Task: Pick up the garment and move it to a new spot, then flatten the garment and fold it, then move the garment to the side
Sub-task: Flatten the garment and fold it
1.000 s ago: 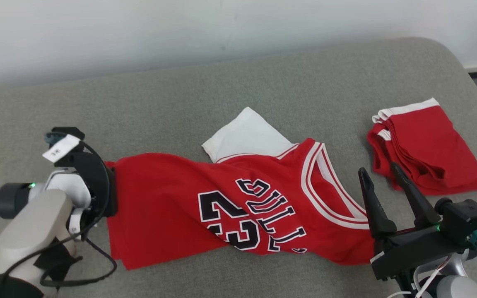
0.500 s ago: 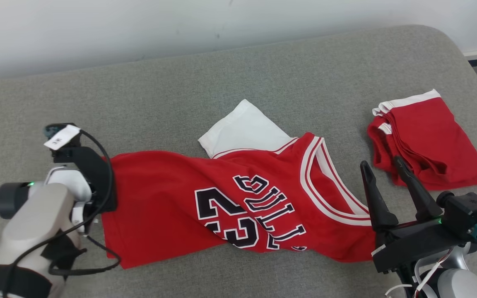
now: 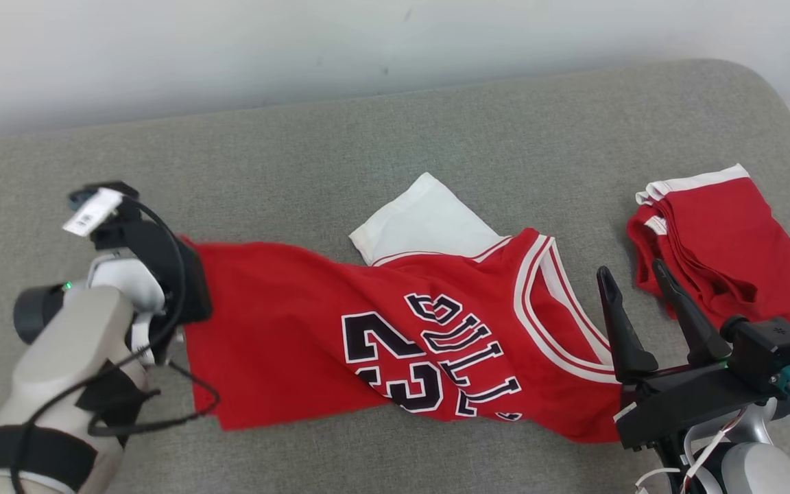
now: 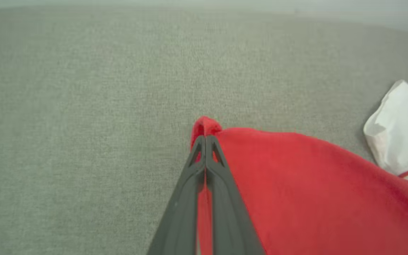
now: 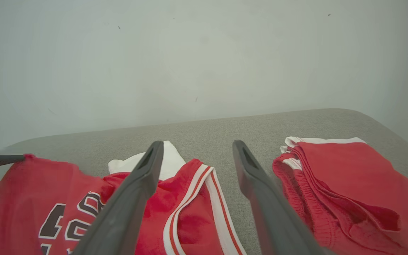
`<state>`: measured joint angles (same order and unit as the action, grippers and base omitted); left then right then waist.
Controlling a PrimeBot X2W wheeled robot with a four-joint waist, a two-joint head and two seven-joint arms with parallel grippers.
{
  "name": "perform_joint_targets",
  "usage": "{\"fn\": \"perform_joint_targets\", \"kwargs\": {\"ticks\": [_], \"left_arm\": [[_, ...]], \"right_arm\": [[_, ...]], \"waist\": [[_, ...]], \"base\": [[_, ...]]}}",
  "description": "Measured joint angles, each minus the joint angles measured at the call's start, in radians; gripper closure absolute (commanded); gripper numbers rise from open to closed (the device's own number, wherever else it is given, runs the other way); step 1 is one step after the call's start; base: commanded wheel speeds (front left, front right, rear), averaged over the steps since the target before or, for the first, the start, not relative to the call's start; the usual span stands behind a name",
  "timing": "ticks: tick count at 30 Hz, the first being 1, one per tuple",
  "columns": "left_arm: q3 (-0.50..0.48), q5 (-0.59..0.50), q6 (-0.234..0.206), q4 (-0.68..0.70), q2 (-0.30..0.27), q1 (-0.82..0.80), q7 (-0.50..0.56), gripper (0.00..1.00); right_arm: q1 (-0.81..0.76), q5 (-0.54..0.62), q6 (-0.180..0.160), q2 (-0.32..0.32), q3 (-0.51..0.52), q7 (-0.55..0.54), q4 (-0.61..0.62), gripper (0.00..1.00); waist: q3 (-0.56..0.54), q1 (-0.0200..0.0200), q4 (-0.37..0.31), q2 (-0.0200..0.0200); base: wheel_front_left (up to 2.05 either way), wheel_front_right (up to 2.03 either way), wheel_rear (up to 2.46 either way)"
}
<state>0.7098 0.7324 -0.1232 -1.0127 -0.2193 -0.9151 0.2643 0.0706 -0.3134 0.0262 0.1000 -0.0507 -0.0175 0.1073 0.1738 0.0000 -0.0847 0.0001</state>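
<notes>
My left gripper (image 4: 205,139) pinches a corner of the jersey (image 3: 285,322); right gripper (image 3: 631,271) spread at its other end

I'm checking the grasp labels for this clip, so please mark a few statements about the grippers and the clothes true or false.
1. The left gripper is shut on an edge of the red jersey. True.
2. The right gripper is clamped on the jersey's collar. False: its jaws stand open and hold nothing.
3. The folded red shorts lie on top of the jersey. False: they lie apart from it, on the robot's right.
4. A white cloth shows at the jersey's far edge. True.
5. The jersey is folded into a neat square. False: it lies spread out and wrinkled on the grey cushion.
</notes>
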Motion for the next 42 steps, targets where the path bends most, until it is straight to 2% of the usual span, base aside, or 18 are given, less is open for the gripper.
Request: {"fn": "perform_joint_targets", "kwargs": {"ticks": [4,8,15,16,18,19,23,24,25,26,34,42], "left_arm": [[-0.050,0.031,0.000,0.043,-0.006,-0.011,-0.094,1.00],[-0.051,0.034,-0.001,0.108,-0.004,0.056,-0.164,1.00],[-0.028,0.034,-0.001,0.261,-0.037,0.464,-0.293,1.00],[-0.080,0.042,-0.001,0.309,-0.055,0.562,-0.346,1.00],[-0.104,0.041,-0.001,0.340,-0.067,0.604,-0.362,1.00],[-0.148,0.041,-0.001,0.351,-0.075,0.624,-0.381,1.00],[-0.193,0.027,-0.001,0.353,-0.091,0.644,-0.397,1.00],[-0.203,0.024,-0.001,0.353,-0.091,0.647,-0.397,0.83],[-0.210,0.022,-0.001,0.356,-0.091,0.651,-0.397,0.45],[-0.215,0.022,-0.001,0.362,-0.091,0.660,-0.397,0.00],[-0.282,-0.019,-0.001,0.396,-0.064,0.689,-0.392,0.00],[-0.404,-0.089,-0.001,0.518,-0.035,0.707,-0.488,0.00]], "right_arm": [[-0.001,0.000,0.000,0.000,0.002,0.001,-0.004,0.00],[-0.008,0.000,-0.005,0.001,0.012,0.009,-0.008,0.00],[-0.099,0.000,-0.021,0.014,0.048,0.019,-0.005,0.00],[-0.125,0.000,-0.026,0.015,0.052,0.019,0.007,0.00],[-0.125,0.000,-0.026,0.016,0.045,0.018,0.021,0.00],[-0.123,0.000,-0.026,0.014,0.029,0.017,0.021,0.00],[-0.122,0.000,-0.025,0.013,0.021,0.016,0.023,0.00],[-0.121,0.000,-0.025,0.013,0.017,0.009,0.022,0.00],[-0.119,0.000,-0.024,0.013,0.012,0.008,0.022,0.00],[-0.119,0.000,-0.023,0.012,0.010,0.008,0.022,0.00],[-0.120,0.000,-0.026,0.013,0.025,0.007,0.023,0.00],[-0.117,-0.021,-0.028,0.009,0.049,0.010,0.007,0.00]], "waist": [[-0.010,0.0000,0.008,0.0000],[-0.025,0.0000,0.016,0.0000],[-0.081,-0.0001,0.039,0.0000],[-0.099,-0.0001,0.065,-0.0001],[-0.107,-0.0002,0.088,-0.0001],[-0.112,-0.0001,0.099,0.0000],[-0.113,-0.0001,0.099,-0.0001],[-0.113,-0.0001,0.098,-0.0001],[-0.113,-0.0001,0.095,0.0000],[-0.113,-0.0001,0.092,-0.0001],[-0.108,-0.0001,0.076,-0.0001],[-0.114,0.0000,0.087,0.0000]], "base": [[0.00,0.00,0.00],[0.00,0.00,0.00],[0.00,0.00,0.00],[0.00,0.00,0.00],[0.00,0.00,0.00],[0.00,0.00,0.00],[0.00,0.00,0.00],[0.00,0.00,0.00],[0.00,0.00,0.00],[0.00,0.00,0.00],[0.00,0.00,0.00],[0.00,0.00,0.00]]}}
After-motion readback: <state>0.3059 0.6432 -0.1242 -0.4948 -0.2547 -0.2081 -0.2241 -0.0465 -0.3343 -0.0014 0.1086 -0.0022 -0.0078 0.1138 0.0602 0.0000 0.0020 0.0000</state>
